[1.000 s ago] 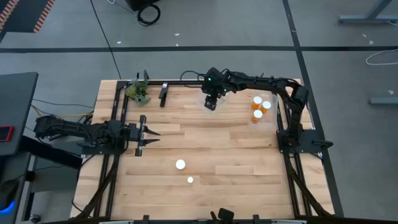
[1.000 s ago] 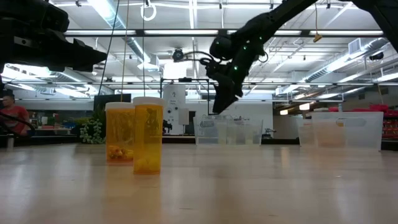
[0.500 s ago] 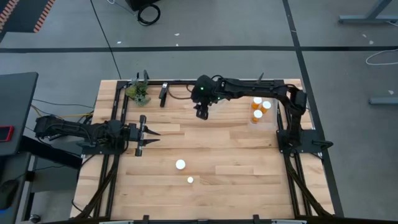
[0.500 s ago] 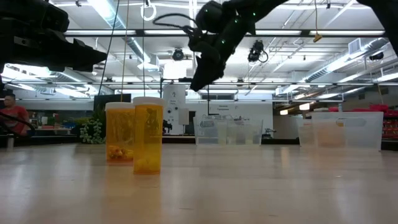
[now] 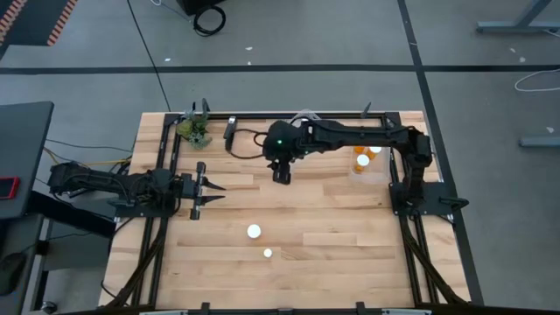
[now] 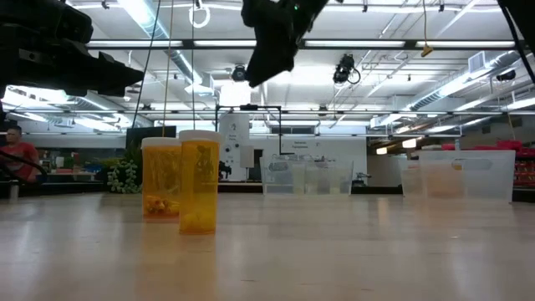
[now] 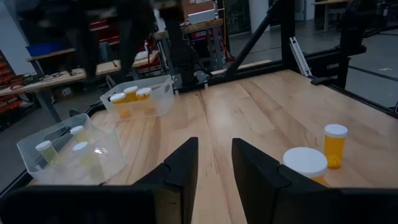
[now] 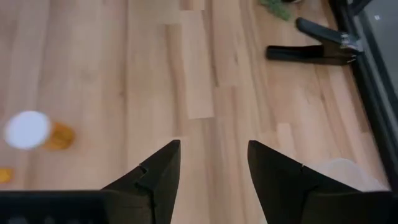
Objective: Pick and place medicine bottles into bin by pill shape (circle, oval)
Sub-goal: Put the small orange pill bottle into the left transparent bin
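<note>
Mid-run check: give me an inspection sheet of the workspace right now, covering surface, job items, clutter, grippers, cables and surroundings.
Surface: wooden table, bare in the middle.
Job's things: two medicine bottles standing loose near the front; more in two clear bins at the back.
Clutter: small green plant and a black clamp at the far left corner.
Grippers: right gripper open, empty, high over the table centre; left gripper open, parked at the left edge.
Cables: black cable running to the right arm.
Surroundings: person far behind the table.

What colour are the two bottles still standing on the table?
Orange bottles with white caps, clearest in the low view.
</note>
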You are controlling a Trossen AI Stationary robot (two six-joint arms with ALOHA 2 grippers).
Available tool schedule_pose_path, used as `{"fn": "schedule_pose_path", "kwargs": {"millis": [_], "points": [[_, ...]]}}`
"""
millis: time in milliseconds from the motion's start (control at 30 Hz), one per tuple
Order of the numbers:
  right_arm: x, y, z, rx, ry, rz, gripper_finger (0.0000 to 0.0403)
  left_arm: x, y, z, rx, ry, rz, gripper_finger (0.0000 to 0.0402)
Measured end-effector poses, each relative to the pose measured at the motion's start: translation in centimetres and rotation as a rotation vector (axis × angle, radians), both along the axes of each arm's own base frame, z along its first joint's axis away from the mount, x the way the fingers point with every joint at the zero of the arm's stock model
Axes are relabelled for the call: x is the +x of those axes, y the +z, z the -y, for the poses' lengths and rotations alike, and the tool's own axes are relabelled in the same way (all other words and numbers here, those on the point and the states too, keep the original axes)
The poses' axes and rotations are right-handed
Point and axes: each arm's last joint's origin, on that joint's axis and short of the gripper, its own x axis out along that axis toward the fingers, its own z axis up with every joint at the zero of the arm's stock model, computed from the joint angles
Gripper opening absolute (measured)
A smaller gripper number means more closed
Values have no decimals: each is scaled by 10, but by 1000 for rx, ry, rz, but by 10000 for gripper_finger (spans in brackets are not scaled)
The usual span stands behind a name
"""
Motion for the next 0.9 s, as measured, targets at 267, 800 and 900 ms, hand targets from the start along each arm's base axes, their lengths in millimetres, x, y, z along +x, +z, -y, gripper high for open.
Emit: {"fn": "schedule_pose_path", "kwargs": {"millis": [267,800,900], "points": [[1,10,-44,30,70,-12,194,0,0,0,0,0,0,107],[5,-9,-140,9,159,-18,194,0,0,0,0,0,0,107],[10,-22,-154,19,171,-36,194,0,0,0,0,0,-1,107]]}}
